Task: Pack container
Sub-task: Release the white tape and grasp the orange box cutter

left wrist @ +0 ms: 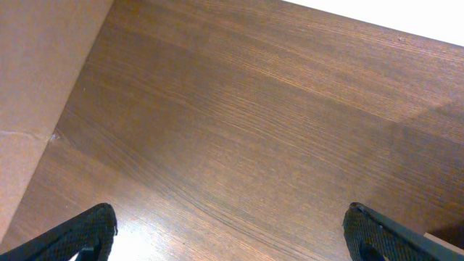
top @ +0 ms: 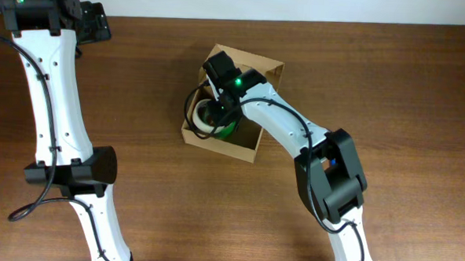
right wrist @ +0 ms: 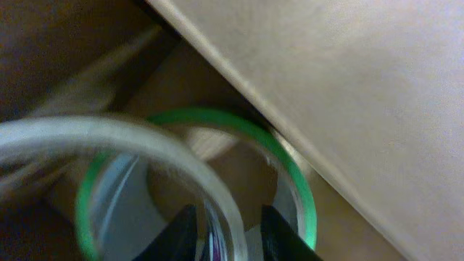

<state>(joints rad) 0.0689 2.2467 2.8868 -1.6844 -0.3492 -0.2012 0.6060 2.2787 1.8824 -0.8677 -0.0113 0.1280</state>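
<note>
The container (top: 268,67), a tan cardboard box, sits open at mid-table. My right gripper (top: 215,114) reaches down into it. A whitish tape roll (top: 196,117) and a green-edged roll (top: 231,130) lie inside the box. In the right wrist view the whitish roll (right wrist: 109,130) is blurred, and its rim passes between the fingers of my right gripper (right wrist: 228,233). The rim lies nearer to the right finger, with a wider gap to the left one. The green roll (right wrist: 291,174) lies beneath, against the container's wall (right wrist: 348,109). My left gripper (left wrist: 228,232) hangs wide open over bare wood.
The left arm (top: 52,115) runs along the table's left side, its gripper (top: 96,24) near the far left corner. A flat tan surface (left wrist: 36,80) fills the left of the left wrist view. The table's far edge (left wrist: 377,25) shows there too.
</note>
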